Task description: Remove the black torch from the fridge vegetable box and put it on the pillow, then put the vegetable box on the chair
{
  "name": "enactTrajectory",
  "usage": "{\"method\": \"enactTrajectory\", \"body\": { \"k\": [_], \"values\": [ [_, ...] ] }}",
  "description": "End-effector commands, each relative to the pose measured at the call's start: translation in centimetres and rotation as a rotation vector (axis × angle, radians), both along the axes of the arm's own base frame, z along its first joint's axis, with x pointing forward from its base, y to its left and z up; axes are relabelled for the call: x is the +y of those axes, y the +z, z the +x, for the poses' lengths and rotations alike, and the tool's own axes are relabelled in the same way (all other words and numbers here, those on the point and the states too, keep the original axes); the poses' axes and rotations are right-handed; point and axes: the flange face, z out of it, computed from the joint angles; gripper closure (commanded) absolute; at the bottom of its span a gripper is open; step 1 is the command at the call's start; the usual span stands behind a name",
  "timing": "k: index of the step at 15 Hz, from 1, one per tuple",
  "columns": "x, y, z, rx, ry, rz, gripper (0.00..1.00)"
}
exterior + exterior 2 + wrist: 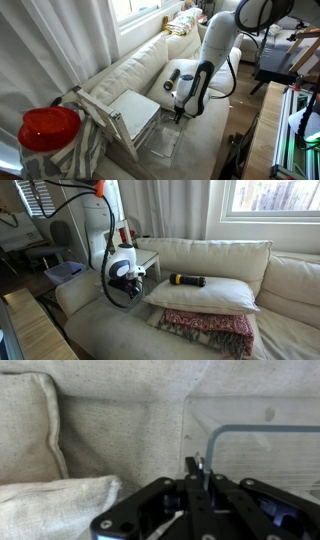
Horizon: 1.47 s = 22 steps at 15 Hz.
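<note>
**Clear plastic wall of the fridge vegetable box (255, 445) pinched by the gripper (197, 468)**

The jaws are closed tight on the box's near wall. The box is set on the cream sofa (205, 140), with the chair (128, 112) just beside it. The black torch (187, 279) is laid on the pillow (215, 295), well apart from the box. A red patterned blanket (205, 328) is tucked beneath the pillow.

Cream sofa (210, 252) beneath bright window (270, 198)
</note>
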Motion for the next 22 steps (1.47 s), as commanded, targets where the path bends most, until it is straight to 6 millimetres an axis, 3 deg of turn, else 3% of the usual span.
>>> {"method": "enactTrajectory", "body": {
  "k": [1,6,12,17,22],
  "values": [
    [-1.7,4.8,-2.4,0.079,0.084,0.013,0.99],
    [-3.1,10.0,-5.2,0.189,0.142,0.026,0.99],
    [-4.6,16.7,-6.9,0.14,0.225,0.068,0.99],
    [-5.7,21.1,-6.9,0.056,0.167,0.137,0.99],
    [-5.3,25.0,-5.5,-0.034,0.051,0.156,0.99]
  ]
}}
